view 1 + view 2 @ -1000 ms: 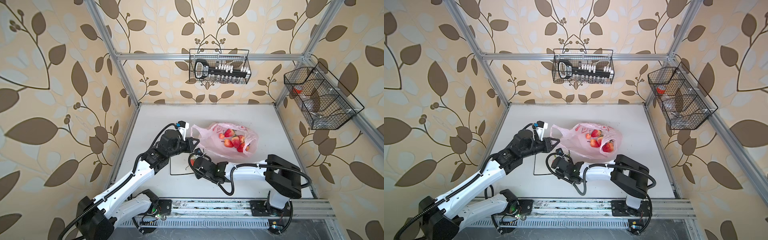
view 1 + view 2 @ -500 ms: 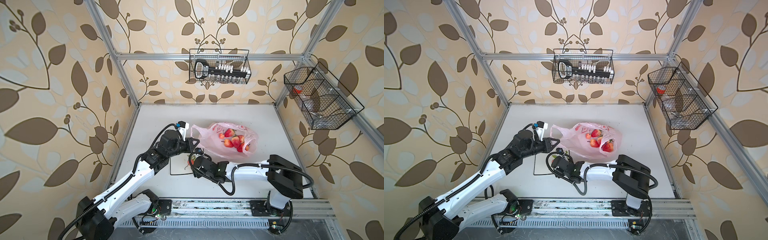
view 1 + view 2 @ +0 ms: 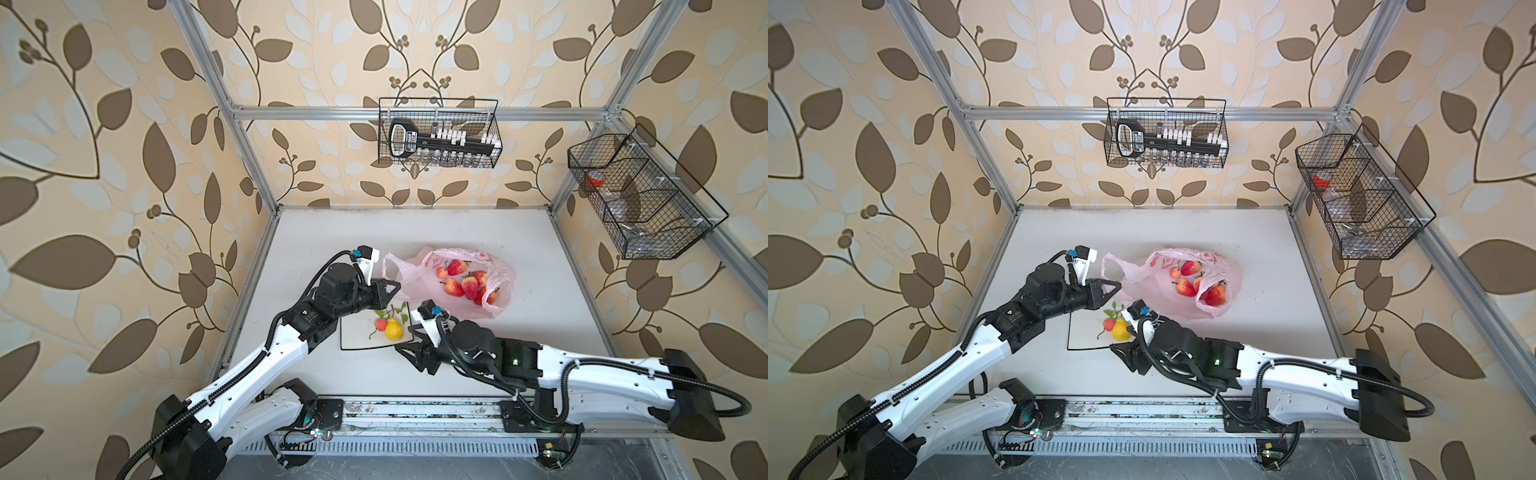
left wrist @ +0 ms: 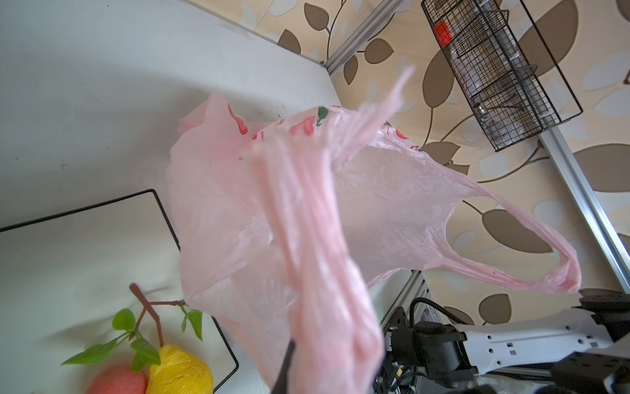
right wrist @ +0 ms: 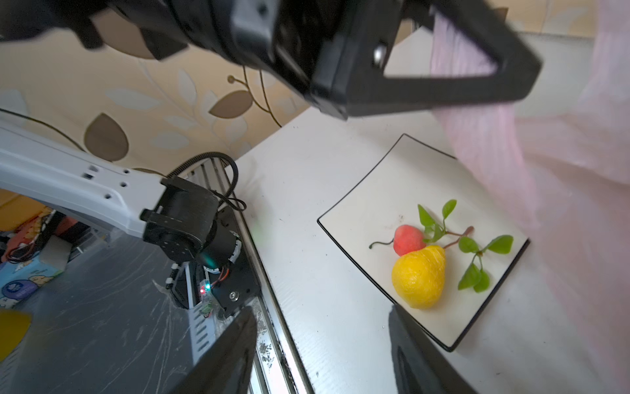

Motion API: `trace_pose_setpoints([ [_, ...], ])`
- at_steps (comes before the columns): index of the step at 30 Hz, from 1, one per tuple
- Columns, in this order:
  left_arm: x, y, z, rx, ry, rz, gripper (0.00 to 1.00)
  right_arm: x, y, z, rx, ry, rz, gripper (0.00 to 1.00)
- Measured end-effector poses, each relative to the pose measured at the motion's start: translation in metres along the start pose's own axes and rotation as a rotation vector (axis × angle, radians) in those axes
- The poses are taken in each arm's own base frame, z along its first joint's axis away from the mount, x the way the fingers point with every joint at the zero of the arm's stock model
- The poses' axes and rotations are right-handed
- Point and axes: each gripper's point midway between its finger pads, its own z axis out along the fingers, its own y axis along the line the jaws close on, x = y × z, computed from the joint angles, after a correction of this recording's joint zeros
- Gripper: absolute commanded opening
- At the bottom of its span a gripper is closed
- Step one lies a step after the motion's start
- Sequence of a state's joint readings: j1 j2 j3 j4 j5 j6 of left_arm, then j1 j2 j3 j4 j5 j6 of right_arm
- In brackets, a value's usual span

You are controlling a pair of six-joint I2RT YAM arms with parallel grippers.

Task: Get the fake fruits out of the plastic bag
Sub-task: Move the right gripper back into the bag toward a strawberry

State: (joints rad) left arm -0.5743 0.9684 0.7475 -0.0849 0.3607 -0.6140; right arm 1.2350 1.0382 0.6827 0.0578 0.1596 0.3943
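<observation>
Fruit job looked midway: our left tool (image 3: 391, 287) pinched the bag (image 3: 417, 277) by its handle, right tool (image 5: 324, 310) spread empty by the plate (image 3: 356, 340) with the pear (image 3: 393, 331); red-yellow fruits sat inside, so we'd reach in next.

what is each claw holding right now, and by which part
The left claw is shut on the plastic bag, pinching a bunched handle strip at its open end. The right claw is open and holds nothing.

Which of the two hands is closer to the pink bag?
Left. The left hand pinches a handle of the bag; the right hand hangs open by the plate.
</observation>
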Motion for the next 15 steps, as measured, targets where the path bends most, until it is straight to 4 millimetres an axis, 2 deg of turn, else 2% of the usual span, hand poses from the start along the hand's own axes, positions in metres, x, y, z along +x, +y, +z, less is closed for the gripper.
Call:
trace_pose_setpoints([
  [3, -0.001, -0.002, 0.0, 0.008, -0.002, -0.005, 0.0, -0.017, -0.008, -0.02, 0.038, -0.071, -0.021, 0.5],
  [7, 0.0, -0.002, 0.0, 0.01, 0.0, -0.02, 0.0, -0.027, -0.028, -0.034, 0.149, -0.124, -0.013, 0.42],
  [9, 0.0, -0.002, 0.0, 0.01, 0.001, -0.027, 0.0, -0.027, -0.041, -0.034, 0.219, -0.128, -0.01, 0.36],
  [12, 0.002, -0.002, 0.001, 0.015, 0.008, -0.042, 0.0, -0.024, -0.063, -0.026, 0.34, -0.109, 0.003, 0.35],
  [15, 0.009, 0.001, 0.002, 0.018, 0.024, -0.056, 0.0, -0.025, -0.096, -0.015, 0.479, -0.077, 0.049, 0.34],
])
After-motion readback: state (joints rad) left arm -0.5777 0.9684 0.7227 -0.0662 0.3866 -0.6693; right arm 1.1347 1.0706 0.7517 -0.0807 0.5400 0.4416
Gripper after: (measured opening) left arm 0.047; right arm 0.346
